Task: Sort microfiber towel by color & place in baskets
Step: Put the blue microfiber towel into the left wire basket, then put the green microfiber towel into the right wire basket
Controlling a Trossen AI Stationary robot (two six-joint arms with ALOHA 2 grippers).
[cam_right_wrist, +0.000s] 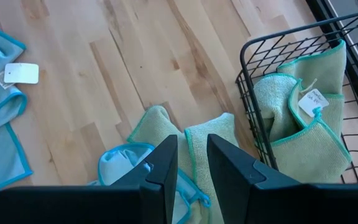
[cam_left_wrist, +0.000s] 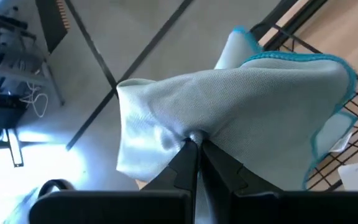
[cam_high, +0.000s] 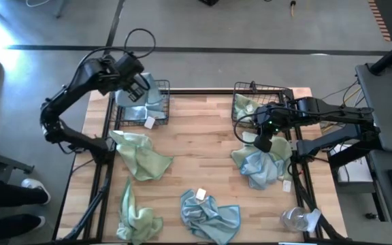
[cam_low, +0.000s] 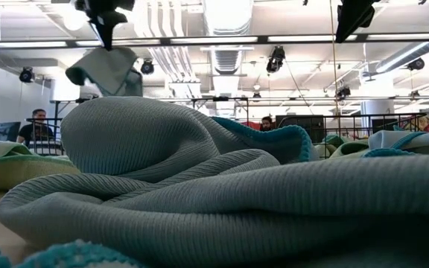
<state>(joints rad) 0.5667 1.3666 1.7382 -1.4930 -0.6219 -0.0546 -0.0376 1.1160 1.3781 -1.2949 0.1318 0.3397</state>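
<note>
Left gripper [cam_left_wrist: 194, 144], pinched on a blue towel [cam_left_wrist: 241, 99], hangs over the left basket [cam_high: 156, 116]; release is next. Right gripper [cam_right_wrist: 191, 163], fingers apart, hovers over the towel pile [cam_high: 260, 165] beside the right basket [cam_high: 247, 92], awaiting a pick.

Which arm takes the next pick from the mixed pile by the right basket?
Right. The right gripper hangs open directly over the mixed pile, while the left gripper is shut on a blue towel over the left basket.
</note>
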